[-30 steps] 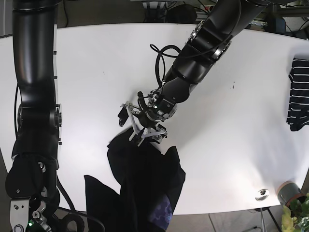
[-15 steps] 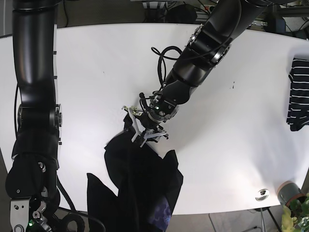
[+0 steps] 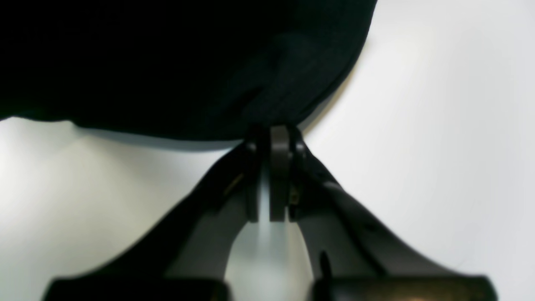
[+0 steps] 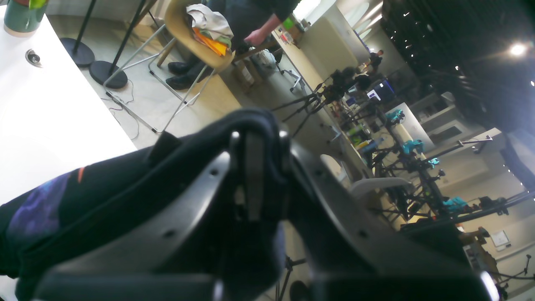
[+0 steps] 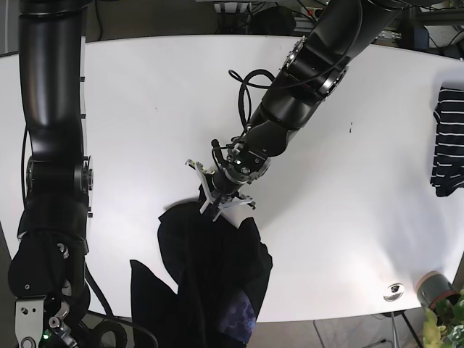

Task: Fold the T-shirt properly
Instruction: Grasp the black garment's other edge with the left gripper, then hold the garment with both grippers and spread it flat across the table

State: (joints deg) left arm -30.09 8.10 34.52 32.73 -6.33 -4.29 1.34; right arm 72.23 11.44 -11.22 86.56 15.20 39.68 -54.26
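I have both jaws clamped on the shirt (image 5: 210, 268) — left gripper (image 3: 273, 133) pinching its edge on the table (image 5: 145, 109), right gripper (image 4: 255, 129) gripping bunched cloth off the near edge — to spread it.

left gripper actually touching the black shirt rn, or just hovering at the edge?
Touching. In the left wrist view the left gripper has its jaws closed on the edge of the black T-shirt, with no gap visible; the base view agrees.

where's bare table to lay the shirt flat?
Bare table runs from the left gripper to the far edge, and rightward toward the striped garment. Crowded along the near edge: the dark T-shirt hangs over it, with a small metal fitting and potted plant at the near right corner.
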